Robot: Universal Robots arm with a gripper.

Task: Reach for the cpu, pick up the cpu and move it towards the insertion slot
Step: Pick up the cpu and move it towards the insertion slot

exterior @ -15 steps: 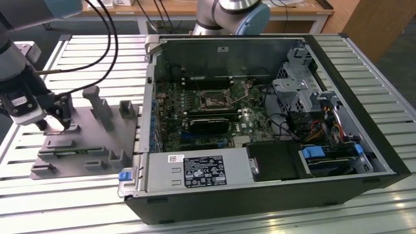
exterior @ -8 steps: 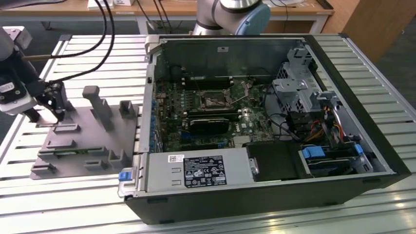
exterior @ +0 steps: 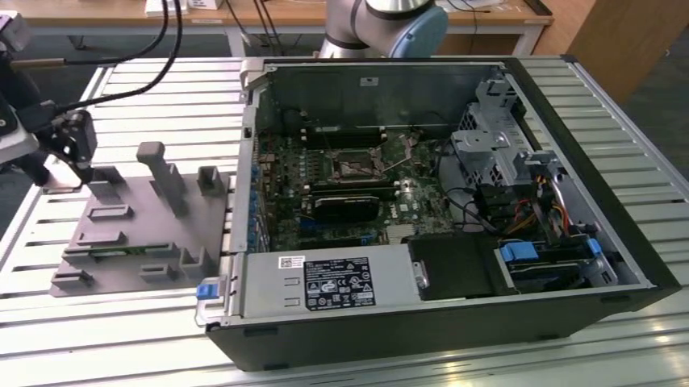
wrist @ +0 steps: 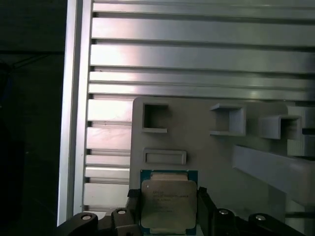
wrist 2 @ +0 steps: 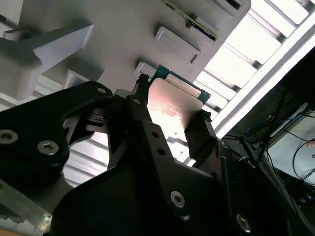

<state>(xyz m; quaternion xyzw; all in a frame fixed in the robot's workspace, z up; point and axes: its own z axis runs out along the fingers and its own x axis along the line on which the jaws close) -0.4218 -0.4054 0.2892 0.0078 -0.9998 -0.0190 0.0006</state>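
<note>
Pinching the cpu [wrist: 168, 201] by two opposite edges, the gripper [wrist 2: 172, 98] holds its fingers [wrist 2: 199, 137] wide over the tray [exterior: 140, 234] at the exterior view's left. The slot [exterior: 353, 166] lies well apart to the exterior view's right, inside the case [exterior: 431, 322].

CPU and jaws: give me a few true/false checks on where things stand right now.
1. The cpu sits between the jaws, one at each side. True.
2. The cpu is over the insertion slot. False: it is at the grey tray, outside the computer case.
3. The insertion slot lies inside the open computer case. True.
4. The cpu's metal top faces down. False: it faces up, towards both wrist cameras.
</note>
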